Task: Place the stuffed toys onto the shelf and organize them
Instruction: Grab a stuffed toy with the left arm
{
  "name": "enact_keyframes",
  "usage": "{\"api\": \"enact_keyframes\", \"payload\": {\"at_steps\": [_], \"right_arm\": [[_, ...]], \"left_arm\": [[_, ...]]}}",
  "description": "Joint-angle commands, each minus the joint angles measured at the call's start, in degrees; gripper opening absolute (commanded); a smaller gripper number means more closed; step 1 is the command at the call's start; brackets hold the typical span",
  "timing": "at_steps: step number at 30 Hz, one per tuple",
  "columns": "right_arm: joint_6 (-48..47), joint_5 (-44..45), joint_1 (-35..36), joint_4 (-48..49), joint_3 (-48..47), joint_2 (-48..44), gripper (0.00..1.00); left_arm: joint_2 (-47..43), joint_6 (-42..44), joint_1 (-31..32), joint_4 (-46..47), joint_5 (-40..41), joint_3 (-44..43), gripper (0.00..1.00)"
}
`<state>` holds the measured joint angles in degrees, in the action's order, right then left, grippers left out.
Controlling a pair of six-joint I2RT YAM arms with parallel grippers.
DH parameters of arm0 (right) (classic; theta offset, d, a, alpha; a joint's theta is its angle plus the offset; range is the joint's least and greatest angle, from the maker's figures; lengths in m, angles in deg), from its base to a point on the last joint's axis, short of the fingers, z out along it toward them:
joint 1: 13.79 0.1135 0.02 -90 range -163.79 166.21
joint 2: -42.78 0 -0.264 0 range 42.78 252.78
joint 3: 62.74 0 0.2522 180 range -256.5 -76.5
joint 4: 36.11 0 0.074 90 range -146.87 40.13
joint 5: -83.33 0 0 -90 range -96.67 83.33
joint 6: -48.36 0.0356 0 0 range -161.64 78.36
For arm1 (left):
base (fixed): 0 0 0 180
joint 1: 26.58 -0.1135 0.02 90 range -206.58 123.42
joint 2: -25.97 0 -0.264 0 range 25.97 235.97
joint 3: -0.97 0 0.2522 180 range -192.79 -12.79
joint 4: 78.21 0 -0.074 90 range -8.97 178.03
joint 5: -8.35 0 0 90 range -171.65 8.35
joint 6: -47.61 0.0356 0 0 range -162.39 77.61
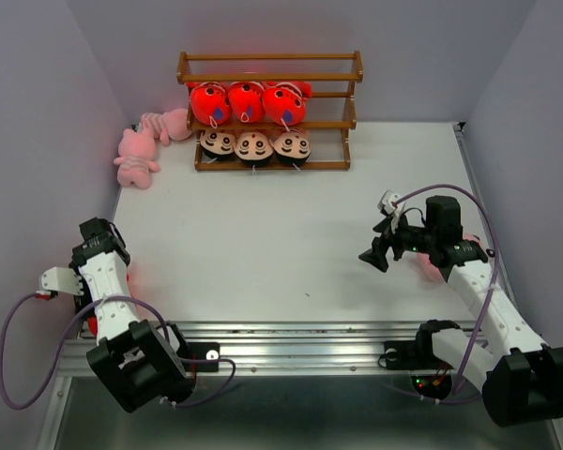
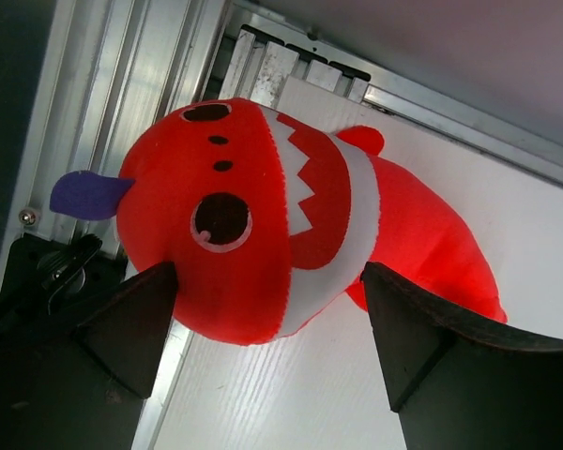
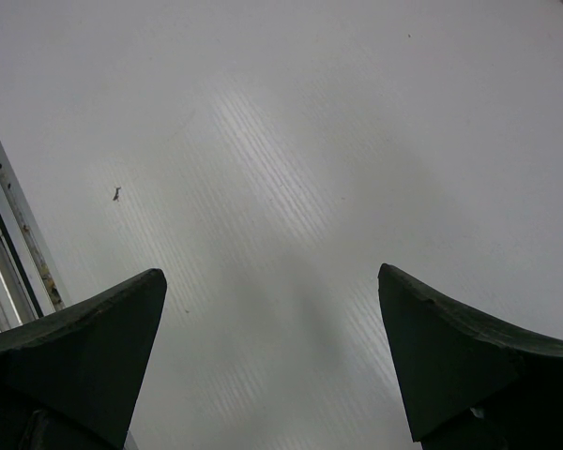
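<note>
At the table's (image 2: 507,216) edge, the red fish (image 2: 263,225) lies head toward the rail (image 2: 103,94).

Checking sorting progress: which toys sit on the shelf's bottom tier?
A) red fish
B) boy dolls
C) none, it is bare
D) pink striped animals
B: three boy dolls line the bottom tier of the shelf, with three red fish on the tier above.
</note>
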<state>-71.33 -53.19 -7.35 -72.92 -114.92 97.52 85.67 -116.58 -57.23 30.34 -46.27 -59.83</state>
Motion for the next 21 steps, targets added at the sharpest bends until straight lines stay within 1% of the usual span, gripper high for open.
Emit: {"api": "enact_keyframes", "payload": {"at_steps": [1, 4, 7, 8, 10, 11, 12, 13, 14, 17, 20, 21], "right_arm": [[0.25, -0.41, -0.28, 1.6, -0.61, -1.57, 1.0], [0.07, 0.29, -0.28, 1.69, -0.7, -1.57, 1.0], [0.07, 0.55, -0.28, 1.6, -0.78, -1.22, 1.0], [-0.01, 0.64, -0.28, 1.69, -0.79, -1.13, 1.0], [-0.01, 0.82, -0.28, 1.6, -0.79, -1.13, 1.0], [-0.01, 0.82, -0.28, 1.69, -0.79, -1.13, 1.0], [-0.01, 0.82, -0.28, 1.69, -0.79, -1.04, 1.0], [-0.1, 0.82, -0.28, 1.69, -0.87, -0.95, 1.0], [-0.02, 0.82, -0.28, 1.69, -0.87, -0.95, 1.0], [-0.01, 0.91, -0.28, 1.69, -0.96, -1.04, 1.0], [-0.02, 0.82, -0.28, 1.69, -0.96, -1.04, 1.0], [-0.01, 0.82, -0.28, 1.69, -0.96, -1.13, 1.0]], "left_arm": [[0.94, 3.96, -0.63, 4.07, -1.18, 2.92, 0.86], [0.59, 3.97, -1.6, 4.78, -3.46, 3.8, 0.81], [0.94, 5.36, -3.35, 7.75, -6.62, 6.78, 0.7], [1.46, 4.5, -3.45, 6.9, -6.11, 6.88, 0.6], [3.22, 6.07, -3.71, 7.94, -6.63, 6.35, 0.49], [3.84, 6.51, -4.23, 7.95, -6.64, 6.18, 0.37], [4.8, 6.78, -4.59, 8.12, -6.64, 6.0, 0.23], [5.24, 6.69, -5.02, 7.95, -6.46, 6.0, 0.03], [5.68, 6.87, -5.12, 8.03, -6.37, 5.83, 0.0], [6.57, 8.44, -5.12, 9.26, -7.42, 5.39, 0.0], [5.34, 10.82, -5.12, 9.97, -9.35, 4.16, 0.0], [3.6, 12.04, -5.12, 10.05, -10.75, 3.63, 0.0]]}}
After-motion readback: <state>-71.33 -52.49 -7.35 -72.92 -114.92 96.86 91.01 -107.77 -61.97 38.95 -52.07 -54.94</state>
